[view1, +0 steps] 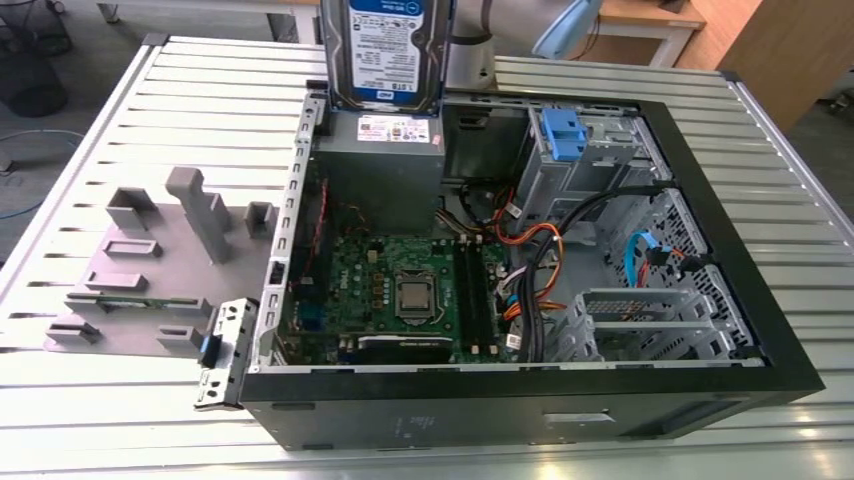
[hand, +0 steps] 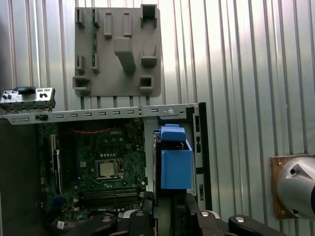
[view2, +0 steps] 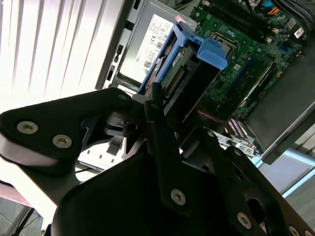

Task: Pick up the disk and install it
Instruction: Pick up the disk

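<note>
The disk (view1: 387,50), a silver drive with a white-and-blue label, hangs upright at the top of the exterior view, just above the grey power-supply box (view1: 387,150) in the open computer case (view1: 747,300). Both wrist views show the disk (view2: 189,73) edge-on with its blue side rails (hand: 175,162), over the case's corner beside the motherboard. My gripper (view2: 162,105) is shut on the disk's near end, with black fingers (view2: 160,128) on either side; the arm's base (hand: 170,219) stands behind the drive.
Inside the case are the motherboard (view1: 400,290), a bundle of cables (view1: 534,270), a drive bay with a blue latch (view1: 561,135) and a metal cage (view1: 641,320). A grey fixture plate (view1: 147,270) with upright blocks lies on the slatted metal table (view1: 200,100) at the exterior view's left.
</note>
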Controlling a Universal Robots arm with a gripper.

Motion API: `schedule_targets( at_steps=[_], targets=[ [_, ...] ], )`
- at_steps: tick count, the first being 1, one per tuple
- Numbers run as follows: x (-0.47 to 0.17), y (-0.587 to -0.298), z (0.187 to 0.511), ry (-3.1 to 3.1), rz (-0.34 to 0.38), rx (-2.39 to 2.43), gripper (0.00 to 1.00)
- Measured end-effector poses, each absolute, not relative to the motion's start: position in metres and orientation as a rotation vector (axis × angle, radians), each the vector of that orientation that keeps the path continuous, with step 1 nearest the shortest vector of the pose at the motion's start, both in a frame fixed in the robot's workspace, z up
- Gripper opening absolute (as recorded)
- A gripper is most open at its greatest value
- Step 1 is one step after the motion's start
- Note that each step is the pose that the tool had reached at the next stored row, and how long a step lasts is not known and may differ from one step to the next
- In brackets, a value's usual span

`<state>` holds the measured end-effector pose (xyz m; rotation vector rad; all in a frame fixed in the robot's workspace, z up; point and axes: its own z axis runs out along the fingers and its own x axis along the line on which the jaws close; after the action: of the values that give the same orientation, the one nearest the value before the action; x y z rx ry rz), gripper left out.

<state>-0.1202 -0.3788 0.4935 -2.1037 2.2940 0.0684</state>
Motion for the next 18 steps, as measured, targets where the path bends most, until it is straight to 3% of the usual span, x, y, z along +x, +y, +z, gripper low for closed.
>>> schedule_targets(
  at_steps=[18],
  targets=[
    [-0.09, -0.379, 0.493, 2.294, 0.068, -2.104, 0.35]
  ],
)
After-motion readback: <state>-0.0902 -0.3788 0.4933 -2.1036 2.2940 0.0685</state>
